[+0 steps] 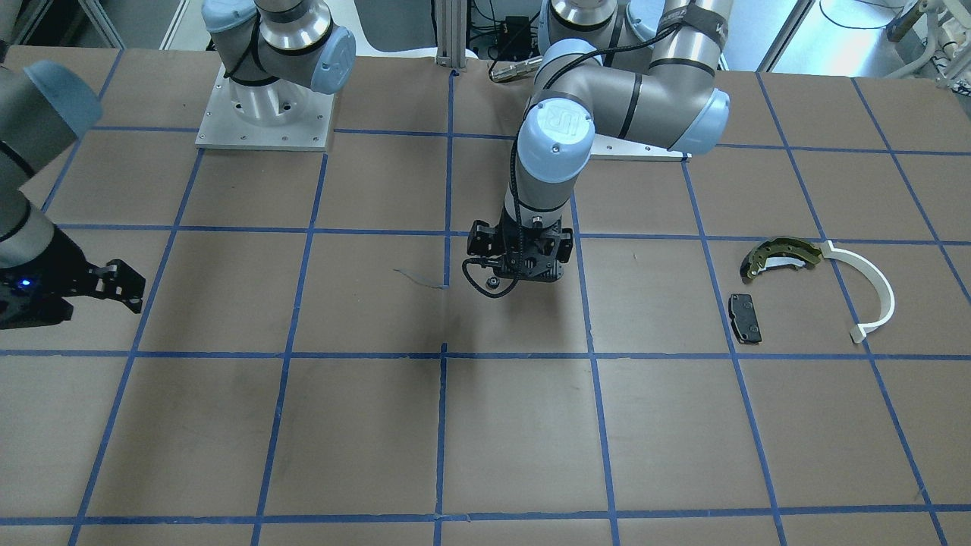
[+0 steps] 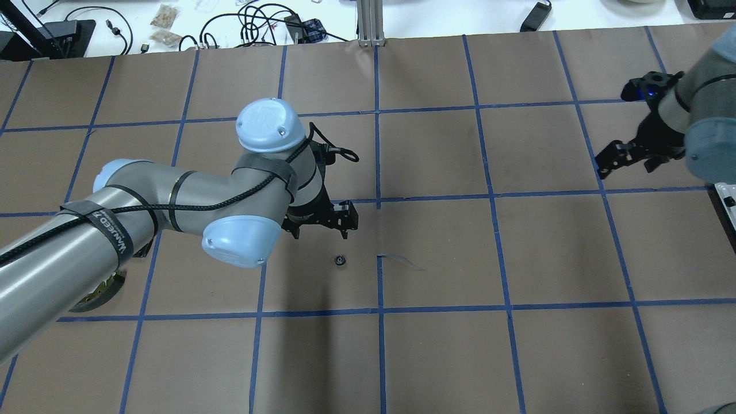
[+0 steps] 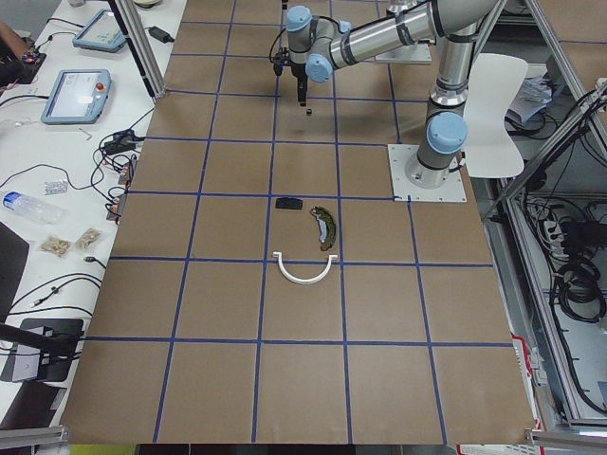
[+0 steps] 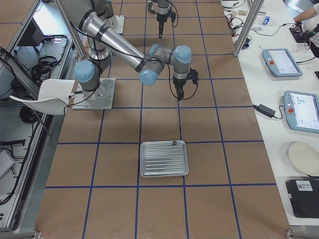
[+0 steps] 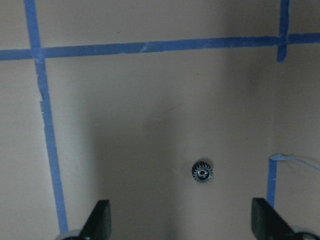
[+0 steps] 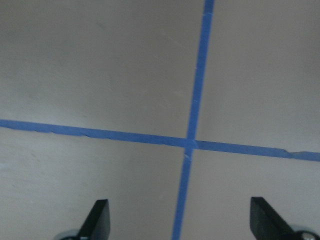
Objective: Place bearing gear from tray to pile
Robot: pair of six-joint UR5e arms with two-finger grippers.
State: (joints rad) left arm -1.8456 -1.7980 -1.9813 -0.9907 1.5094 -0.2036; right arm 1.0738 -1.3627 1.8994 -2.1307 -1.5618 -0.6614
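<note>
The bearing gear [image 2: 340, 260], small, dark and toothed, lies on the brown table, also in the front view [image 1: 492, 283] and the left wrist view [image 5: 202, 173]. My left gripper [image 2: 322, 219] hangs above and just beside it, open and empty [image 5: 182, 222]. The pile lies apart on my left side: an olive-gold brake shoe [image 1: 781, 254], a white arc strip [image 1: 872, 292] and a black pad [image 1: 745, 317]. The silvery ribbed tray [image 4: 164, 158] is on my right side. My right gripper [image 2: 627, 155] is open and empty over a tape crossing [image 6: 180, 222].
Blue tape lines grid the brown table. A small dark part [image 4: 174, 143] sits at the tray's far rim. My left arm's elbow [image 2: 241, 241] covers most of the brake shoe in the overhead view. Tablets and cables lie on the benches beyond the table.
</note>
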